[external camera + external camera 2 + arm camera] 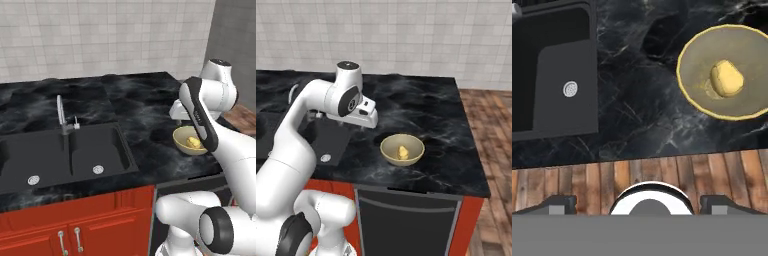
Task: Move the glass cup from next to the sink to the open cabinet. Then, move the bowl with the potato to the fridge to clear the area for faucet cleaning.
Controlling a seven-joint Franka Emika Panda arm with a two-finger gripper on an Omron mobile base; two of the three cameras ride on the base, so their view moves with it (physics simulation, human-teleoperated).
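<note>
Bowl point(401, 149) nr counter point(446, 165) front edge

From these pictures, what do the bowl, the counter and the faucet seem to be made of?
The bowl looks like matte glazed ceramic: olive-yellow, darker inside, no shine. The counter looks like polished black marble or stone, with pale veins. The faucet looks like brushed metal, silver-grey. All rendered, so these are guesses.

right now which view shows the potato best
The hand view: the potato lies unobstructed in the bowl, seen from above. The right base view shows it smaller; in the left base view the arm partly covers the bowl.
</note>
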